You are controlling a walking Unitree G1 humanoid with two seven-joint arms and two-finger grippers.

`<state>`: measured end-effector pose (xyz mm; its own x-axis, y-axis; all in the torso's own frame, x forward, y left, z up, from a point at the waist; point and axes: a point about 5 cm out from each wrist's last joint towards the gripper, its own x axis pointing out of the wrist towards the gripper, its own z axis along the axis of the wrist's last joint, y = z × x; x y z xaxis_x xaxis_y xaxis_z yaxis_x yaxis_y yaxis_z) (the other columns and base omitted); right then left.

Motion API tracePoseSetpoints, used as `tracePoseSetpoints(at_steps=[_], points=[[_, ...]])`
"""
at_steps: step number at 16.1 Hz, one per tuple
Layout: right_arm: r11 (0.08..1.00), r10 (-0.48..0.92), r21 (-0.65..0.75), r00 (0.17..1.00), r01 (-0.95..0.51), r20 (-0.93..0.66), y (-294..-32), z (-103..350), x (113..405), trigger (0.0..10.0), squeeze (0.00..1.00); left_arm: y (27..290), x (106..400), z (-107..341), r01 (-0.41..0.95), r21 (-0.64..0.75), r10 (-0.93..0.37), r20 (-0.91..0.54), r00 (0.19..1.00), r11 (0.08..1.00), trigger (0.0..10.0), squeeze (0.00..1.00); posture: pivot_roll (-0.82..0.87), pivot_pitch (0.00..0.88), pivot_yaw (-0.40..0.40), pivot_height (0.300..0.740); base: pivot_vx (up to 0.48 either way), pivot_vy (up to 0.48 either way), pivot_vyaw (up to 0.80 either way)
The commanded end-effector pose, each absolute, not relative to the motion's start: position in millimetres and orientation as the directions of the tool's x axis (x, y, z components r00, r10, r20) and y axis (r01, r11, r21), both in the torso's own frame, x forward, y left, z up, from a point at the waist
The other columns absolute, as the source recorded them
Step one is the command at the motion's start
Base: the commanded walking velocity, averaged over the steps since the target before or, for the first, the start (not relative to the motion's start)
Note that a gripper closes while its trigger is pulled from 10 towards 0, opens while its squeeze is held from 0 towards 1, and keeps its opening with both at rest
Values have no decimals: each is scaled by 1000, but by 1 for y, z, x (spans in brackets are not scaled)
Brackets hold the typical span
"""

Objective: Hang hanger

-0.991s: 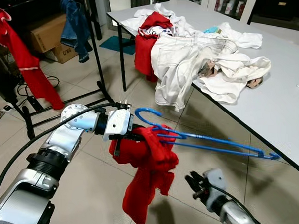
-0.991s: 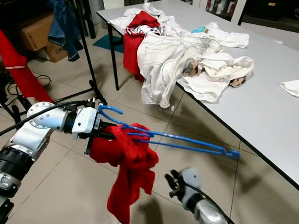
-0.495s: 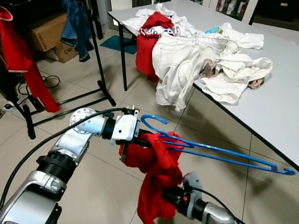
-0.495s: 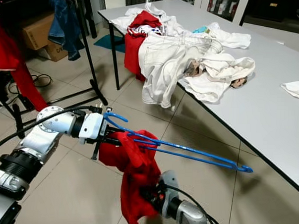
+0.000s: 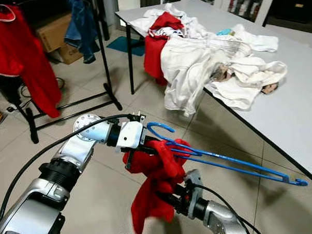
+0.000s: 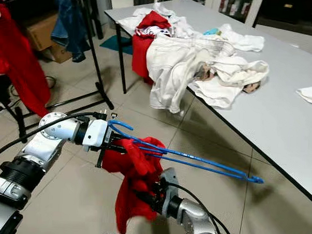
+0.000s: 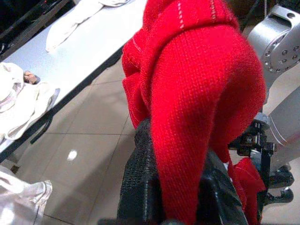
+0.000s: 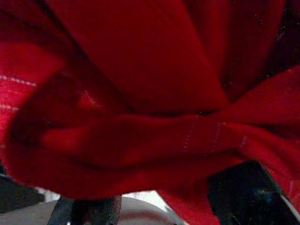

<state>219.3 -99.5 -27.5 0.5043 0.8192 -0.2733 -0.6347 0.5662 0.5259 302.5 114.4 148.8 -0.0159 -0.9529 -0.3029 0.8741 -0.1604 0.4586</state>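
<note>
Right claw (image 5: 177, 193) risen into red garment (image 5: 156, 171).

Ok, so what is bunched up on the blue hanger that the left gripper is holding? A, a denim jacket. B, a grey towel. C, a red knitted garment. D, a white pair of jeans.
C: a red knitted garment is bunched on the blue hanger at the left gripper, with the right gripper reaching into the cloth from below.
</note>
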Motion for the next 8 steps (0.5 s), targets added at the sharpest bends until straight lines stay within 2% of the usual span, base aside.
tracePoseSetpoints(at_steps=[1, 6, 8], points=[[548, 829, 536, 500, -642, -249, -99, -23, 223, 10000, 0, 113, 304, 153, 861, 480, -952, -305, -15, -168, 10000, 0, -111, 0, 37, 740, 0, 0, 0], [503, 862, 555, 434, -663, -262, -115, -26, 209, 10000, 0, 113, 305, 153, 857, 486, -950, -311, -11, -169, 10000, 0, -114, 0, 35, 740, 0, 0, 0], [495, 866, 551, 434, -672, -248, -109, -24, 209, 10000, 0, 112, 305, 153, 856, 489, -951, -309, -11, -169, 10000, 0, -119, 0, 35, 740, 0, 0, 0]])
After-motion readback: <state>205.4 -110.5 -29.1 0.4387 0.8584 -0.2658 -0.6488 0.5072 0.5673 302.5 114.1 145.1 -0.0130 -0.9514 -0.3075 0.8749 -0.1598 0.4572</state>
